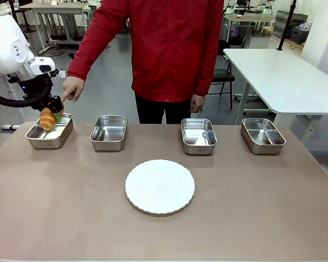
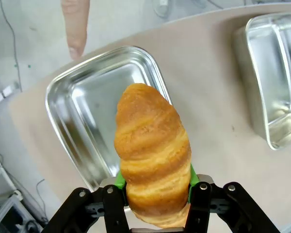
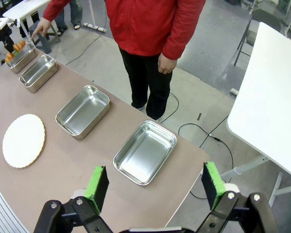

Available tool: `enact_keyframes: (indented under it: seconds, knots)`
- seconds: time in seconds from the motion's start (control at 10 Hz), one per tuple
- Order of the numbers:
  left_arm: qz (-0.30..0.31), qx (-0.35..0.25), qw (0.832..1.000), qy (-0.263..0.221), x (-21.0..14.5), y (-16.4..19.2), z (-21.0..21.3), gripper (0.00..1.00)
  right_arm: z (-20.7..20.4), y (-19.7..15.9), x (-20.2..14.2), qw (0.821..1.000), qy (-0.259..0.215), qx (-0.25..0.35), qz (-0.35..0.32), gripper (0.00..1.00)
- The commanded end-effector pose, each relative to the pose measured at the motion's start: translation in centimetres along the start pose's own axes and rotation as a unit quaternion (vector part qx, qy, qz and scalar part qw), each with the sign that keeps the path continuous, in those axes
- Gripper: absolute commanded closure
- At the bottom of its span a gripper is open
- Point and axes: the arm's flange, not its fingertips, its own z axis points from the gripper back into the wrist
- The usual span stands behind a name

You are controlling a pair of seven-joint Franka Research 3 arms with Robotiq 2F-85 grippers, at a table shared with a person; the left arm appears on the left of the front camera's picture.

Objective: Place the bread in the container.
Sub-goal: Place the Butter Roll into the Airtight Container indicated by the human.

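My left gripper (image 1: 53, 115) is shut on the bread (image 1: 47, 118), a golden-brown croissant, and holds it just above the leftmost steel container (image 1: 49, 132). The left wrist view looks down on the bread (image 2: 153, 150), pinched between the green pads (image 2: 118, 181) over the pan (image 2: 87, 107), which has nothing in it. The person's finger (image 2: 75, 29) points at the pan's far edge. In the right wrist view my right gripper (image 3: 155, 187) stands open high above the table's right end, short of the rightmost pan (image 3: 144, 151).
Three more steel pans (image 1: 109, 131) (image 1: 198, 135) (image 1: 262, 135) line the far side. A round white plate (image 1: 159, 186) lies mid-table. The person in red (image 1: 169, 49) stands behind the table, one hand (image 1: 72, 87) by the left pan.
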Motion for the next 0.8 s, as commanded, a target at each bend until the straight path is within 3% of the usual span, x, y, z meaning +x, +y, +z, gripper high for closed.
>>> enact_keyframes:
  seconds: [0.0, 0.4, 0.5, 0.7]
  knots:
    - [-0.01, 0.011, 1.0, -0.004, 0.6, 0.8, -0.8, 0.55, 0.1, 0.1, 0.0, 1.0, -0.001, -0.001, 0.001, 0.0]
    - [-0.004, 0.025, 1.0, 0.009, 0.4, 1.7, -2.5, 0.55, 0.1, 0.1, 0.0, 1.0, -0.001, -0.001, 0.001, 0.0]
    - [-0.01, 0.027, 1.0, -0.002, 0.2, 2.0, -2.7, 0.0, 0.1, 0.1, 0.0, 1.0, -0.001, -0.001, 0.001, 0.0]
    - [-0.005, 0.028, 1.0, 0.001, 0.2, 1.9, -2.6, 0.0, 0.1, 0.1, 0.0, 1.0, -0.001, -0.001, 0.001, 0.0]
